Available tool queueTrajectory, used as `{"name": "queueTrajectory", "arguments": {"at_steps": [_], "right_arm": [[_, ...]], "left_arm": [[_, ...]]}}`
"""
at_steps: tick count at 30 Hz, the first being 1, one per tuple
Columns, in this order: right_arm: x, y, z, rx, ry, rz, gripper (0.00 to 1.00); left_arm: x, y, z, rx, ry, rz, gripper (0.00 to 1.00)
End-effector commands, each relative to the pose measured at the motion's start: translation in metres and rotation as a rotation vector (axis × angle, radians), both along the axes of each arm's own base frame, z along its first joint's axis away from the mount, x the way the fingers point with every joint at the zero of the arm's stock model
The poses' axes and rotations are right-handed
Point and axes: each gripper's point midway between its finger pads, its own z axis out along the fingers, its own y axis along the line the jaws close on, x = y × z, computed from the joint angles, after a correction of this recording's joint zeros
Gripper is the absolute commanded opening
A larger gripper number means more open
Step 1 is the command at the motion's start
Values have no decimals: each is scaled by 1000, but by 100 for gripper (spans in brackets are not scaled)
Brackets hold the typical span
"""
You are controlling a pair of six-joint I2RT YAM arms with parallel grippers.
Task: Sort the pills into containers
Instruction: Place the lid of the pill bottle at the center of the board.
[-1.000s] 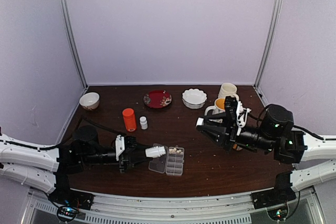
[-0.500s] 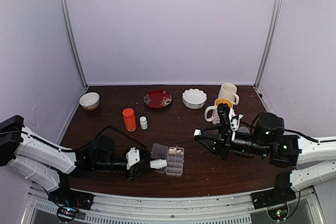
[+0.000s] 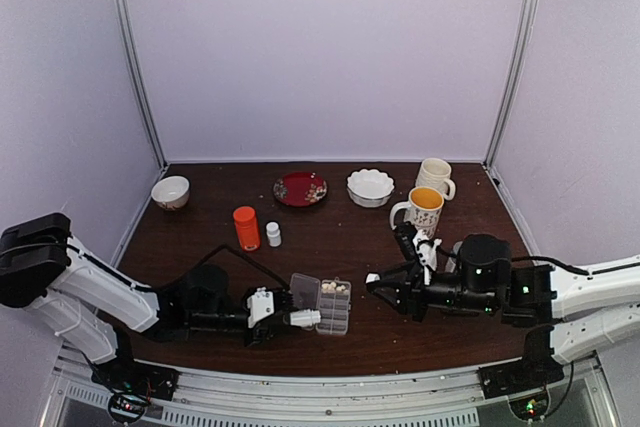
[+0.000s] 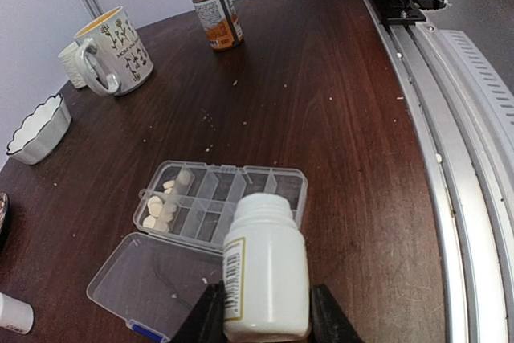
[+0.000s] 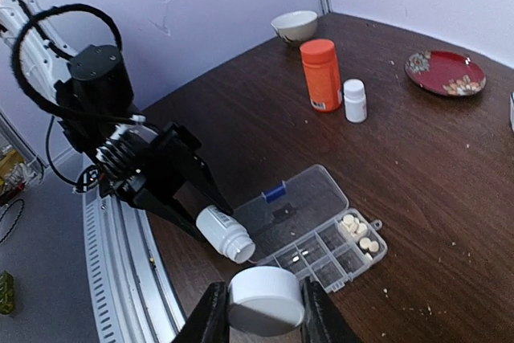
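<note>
The left hand (image 4: 267, 315) is clamped on an uncapped white bottle (image 4: 267, 271), held nearly level with its open mouth aimed at the clear pill box (image 4: 273, 186). That looks like a setup for tipping tablets into the cells. The right hand (image 5: 265, 319) is closed on the bottle's white cap (image 5: 265, 299), probably to keep it out of the way while the pour is made. The box lies on the dark counter (image 4: 337, 94) with its hinged lid (image 4: 152, 283) folded flat beside it, so every cell is open from above. The pills (image 4: 161, 206) sit in the cells at one end, and the rest look nearly empty. Compared with a second ago, the left arm has dropped lower, keeping the bottle mouth by the lid and the box's near end. The right hand has come down, away from the mugs and toward the box.
</note>
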Motion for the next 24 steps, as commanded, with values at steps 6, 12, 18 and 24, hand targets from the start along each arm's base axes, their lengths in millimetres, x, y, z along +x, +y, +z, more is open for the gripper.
{"name": "queueTrajectory", "arguments": {"at_steps": [6, 12, 18, 24], "right_arm": [[30, -49, -111, -468, 325, -240, 0], [23, -67, -146, -782, 411, -220, 0], [24, -60, -163, -881, 442, -195, 20], [33, -43, -149, -807, 430, -200, 56]], "left_arm": [[2, -11, 11, -52, -46, -42, 6], [0, -12, 7, -41, -51, -60, 6], [-2, -12, 3, -36, -54, -72, 6], [-2, -14, -1, -30, -56, -77, 5]]}}
